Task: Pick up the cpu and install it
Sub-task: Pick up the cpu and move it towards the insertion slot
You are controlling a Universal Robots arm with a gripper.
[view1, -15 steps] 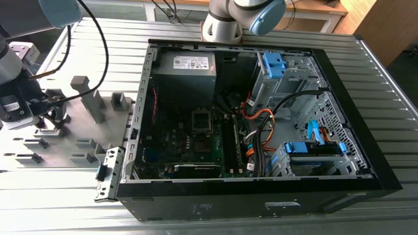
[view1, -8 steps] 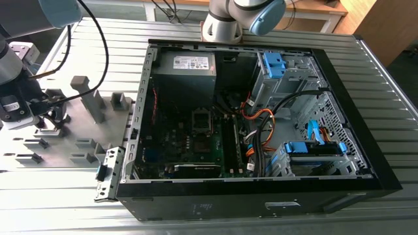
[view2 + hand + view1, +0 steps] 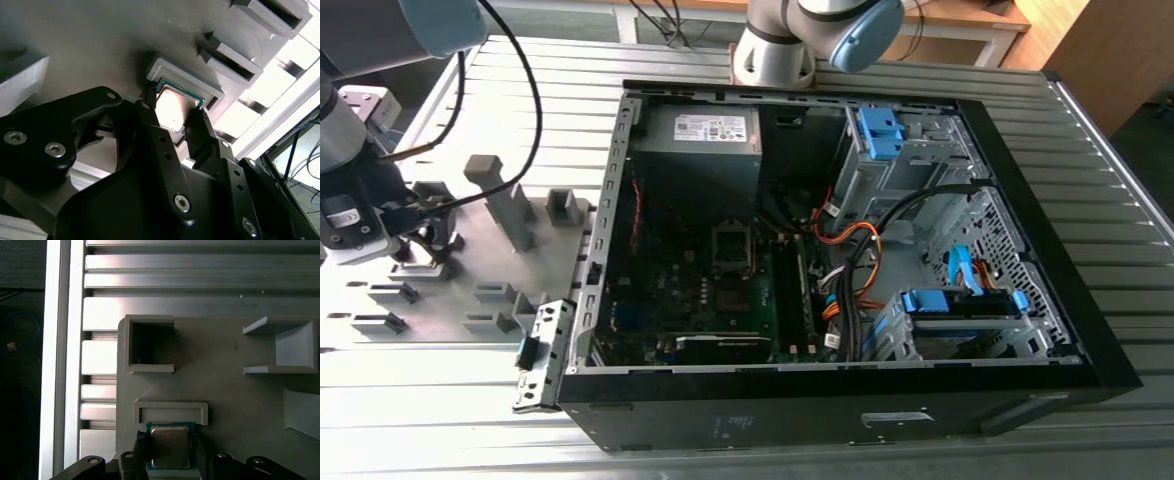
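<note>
Two fingers (image 3: 152,125) of gripper (image 3: 174,117) closed in on opposite edges of cpu (image 3: 172,107), pinching it. cpu lies flat in grey holder pocket (image 3: 185,77) on fixture plate (image 3: 447,300), at exterior view's left, well apart from open computer case (image 3: 787,410).

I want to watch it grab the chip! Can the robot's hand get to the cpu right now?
Probably yes. The hand is right at the cpu, which lies in its grey holder with nothing on top.
</note>
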